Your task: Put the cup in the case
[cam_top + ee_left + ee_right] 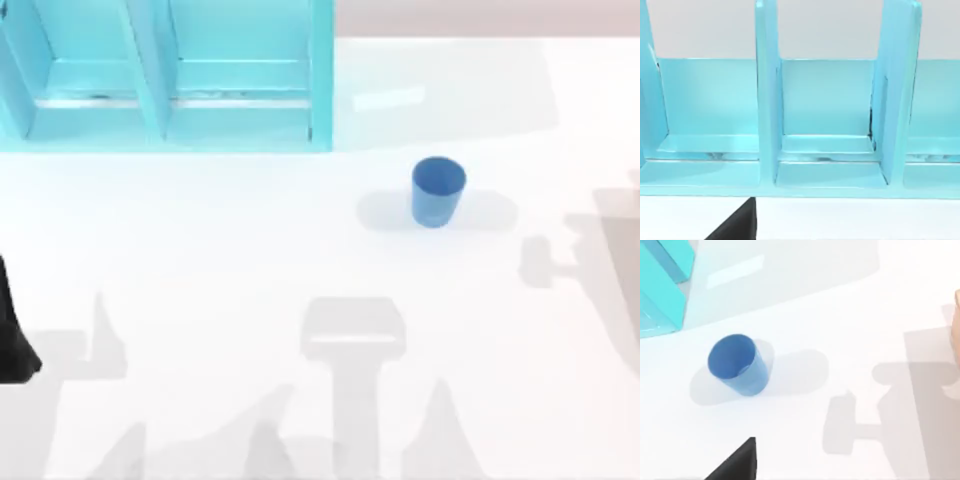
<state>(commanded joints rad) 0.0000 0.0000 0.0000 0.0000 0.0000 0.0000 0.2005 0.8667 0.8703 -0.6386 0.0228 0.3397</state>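
Observation:
The small blue cup (pixel 438 190) stands upright on the white table, to the right of the case and a little in front of it. It appears again in the right wrist view (pixel 737 365), with its open rim showing and nothing touching it. The light turquoise case (pixel 170 75) stands at the back left, its open compartments split by vertical dividers. The left wrist view looks straight into those compartments of the case (pixel 830 125). A dark part of my left arm (pixel 12 335) sits at the table's left edge. A dark wedge of my right gripper (pixel 737 462) is well short of the cup.
The white table (pixel 250 250) is bare between the cup and the case's front. Grey shadows of the arms lie across its front and right. A tan edge (pixel 957 320) shows at the border of the right wrist view.

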